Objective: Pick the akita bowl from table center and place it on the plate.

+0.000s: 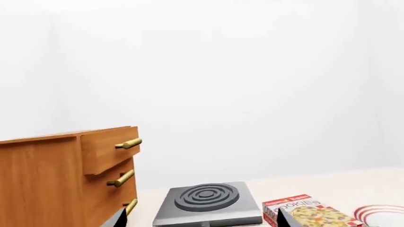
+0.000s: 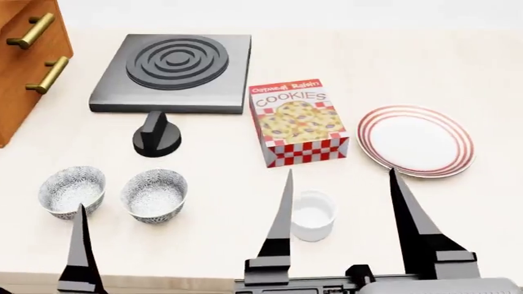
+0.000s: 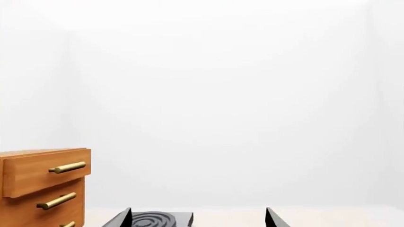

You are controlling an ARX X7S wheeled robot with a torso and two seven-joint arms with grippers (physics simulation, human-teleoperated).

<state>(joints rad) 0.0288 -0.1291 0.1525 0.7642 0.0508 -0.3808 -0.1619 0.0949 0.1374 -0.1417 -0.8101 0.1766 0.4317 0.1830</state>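
Two alike grey-patterned bowls stand at the table's front left. The akita bowl point(image 2: 154, 195) is the one nearer the middle, and its twin point(image 2: 72, 191) sits to its left. At the right lies the white plate point(image 2: 415, 140) with red rings, also visible in the left wrist view as the plate point(image 1: 382, 215). My right gripper point(image 2: 342, 211) hangs open and empty over the front edge, between bowl and plate. In its wrist view the right gripper point(image 3: 199, 219) stands wide open. My left gripper point(image 1: 200, 221) is open too. Only one of its fingers point(image 2: 80, 245) shows in the head view, in front of the bowls.
A small white cup point(image 2: 313, 214) sits under the right gripper's span. A cookie box point(image 2: 298, 121) lies left of the plate. A grey burner point(image 2: 175, 63) with a black knob point(image 2: 157, 137) sits at the back. A wooden drawer cabinet point(image 2: 29, 55) stands far left.
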